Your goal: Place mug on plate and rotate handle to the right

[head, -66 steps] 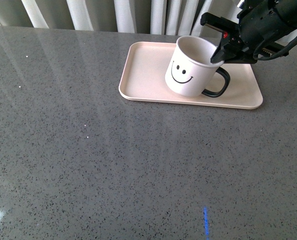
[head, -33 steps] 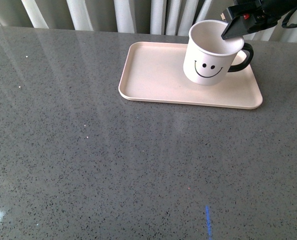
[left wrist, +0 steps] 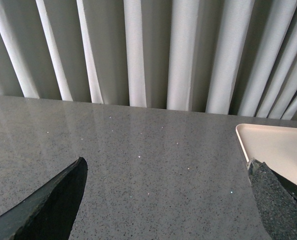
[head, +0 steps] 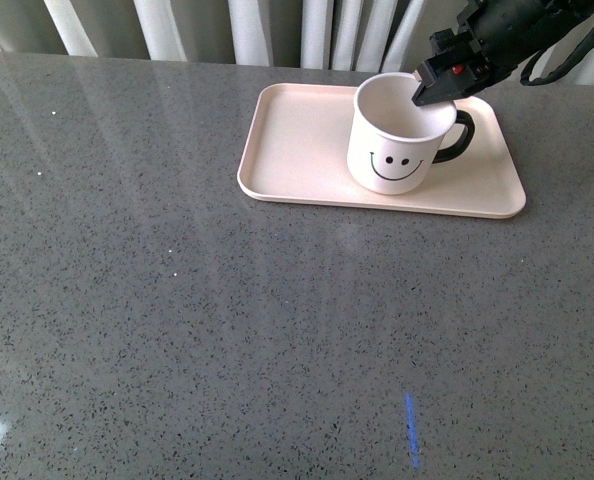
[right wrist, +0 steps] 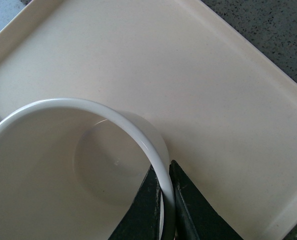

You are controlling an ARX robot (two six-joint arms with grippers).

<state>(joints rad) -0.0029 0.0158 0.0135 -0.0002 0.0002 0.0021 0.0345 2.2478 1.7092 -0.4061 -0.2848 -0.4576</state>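
Pinching the rim of the mug (head: 392, 150), the right claw (right wrist: 163, 210) has one finger inside the cup and one outside. It is closed almost fully on the thin wall, on the side next to the handle (head: 459, 138). The mug sits directly below the claw, mouth up and roughly upright, on the right half of the plate (head: 287, 140). I cannot tell whether its base rests flat. The handle sticks out to the right and slightly away from the robot, so I judge that little or no turning remains. The right arm is plainly the nearer one. The left claw (left wrist: 166, 162) hangs over the grey table (head: 177, 320), well apart from the mug, spread wide and empty. No brand or writing shows, only a printed black smiley facing the robot.
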